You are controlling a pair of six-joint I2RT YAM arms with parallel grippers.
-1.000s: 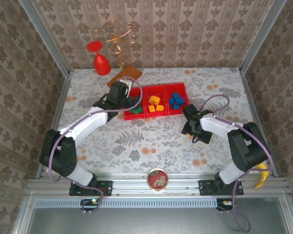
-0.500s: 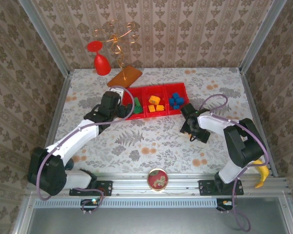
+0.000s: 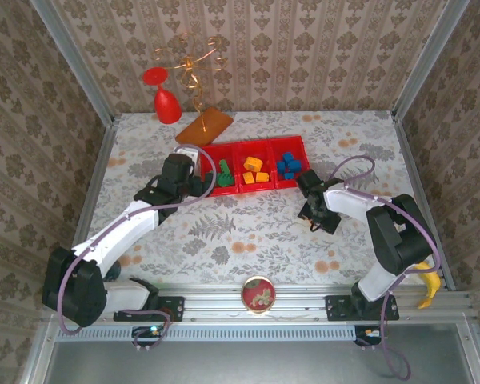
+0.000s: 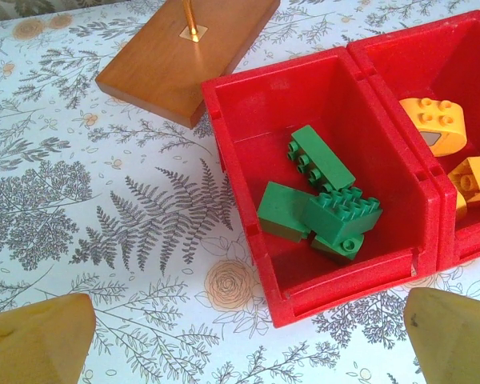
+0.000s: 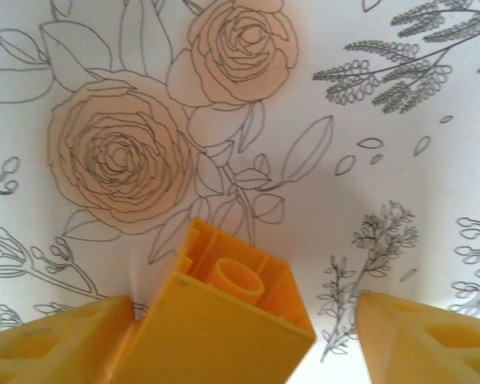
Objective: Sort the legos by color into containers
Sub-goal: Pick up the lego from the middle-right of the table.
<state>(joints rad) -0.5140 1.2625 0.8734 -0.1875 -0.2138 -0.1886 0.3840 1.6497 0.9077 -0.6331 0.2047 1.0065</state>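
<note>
Between the red tray [image 3: 252, 192] and the tabletop's [image 3: 256, 236] near edge, right fingers [image 5: 432, 344] straddle a yellow brick [image 5: 224, 320], unclamped, poised to grip; left fingers [image 4: 32, 340] gape empty.

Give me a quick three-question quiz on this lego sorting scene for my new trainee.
1. True or false: the green bricks lie in the compartment of the red tray nearest the wooden board.
2. The brick between the fingers of the right hand is: A green, B blue, C orange-yellow.
3. How many compartments does the red tray have?
Key: 1 true; 2 C; 3 three.
</note>
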